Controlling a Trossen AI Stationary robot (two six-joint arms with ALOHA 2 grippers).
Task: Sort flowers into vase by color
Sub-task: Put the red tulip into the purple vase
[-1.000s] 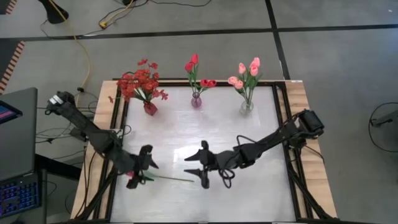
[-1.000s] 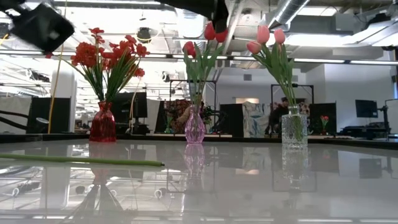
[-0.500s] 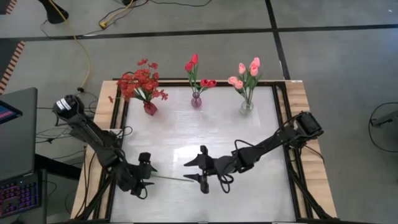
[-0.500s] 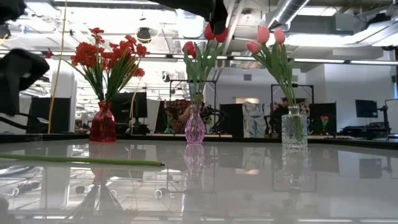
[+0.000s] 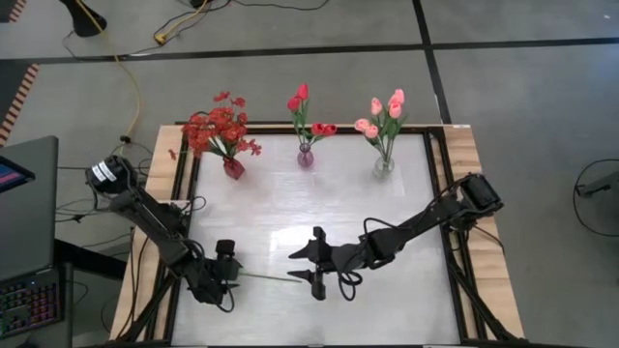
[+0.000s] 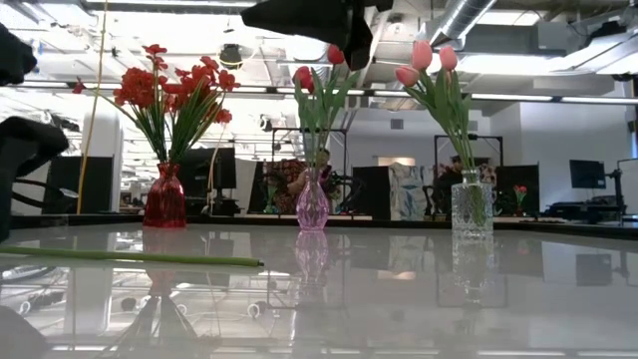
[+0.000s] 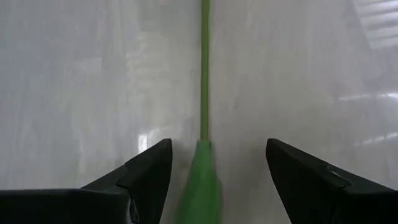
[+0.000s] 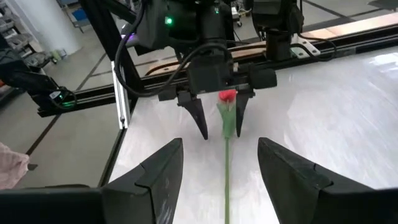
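A single red tulip lies flat on the white table, its green stem (image 5: 271, 278) running along the near part and its red bud (image 8: 227, 96) at the left end. My left gripper (image 8: 219, 124) is open and low over the bud end, one finger on each side of the stem (image 7: 204, 74), and I see no touch. My right gripper (image 5: 309, 268) is open and raised above the stem's free end, holding nothing. In the low view the stem (image 6: 130, 257) rests on the tabletop.
Three vases stand along the far edge: a red one (image 5: 233, 167) with red blossom sprays, a purple one (image 5: 305, 156) with red tulips, and a clear one (image 5: 384, 166) with pink tulips. Bare tabletop (image 5: 387, 300) lies between them and the arms.
My left gripper has sunk toward the table and tipped more steeply down, settling with open fingers around the bud end of the lying tulip. The tulip has stayed where it was.
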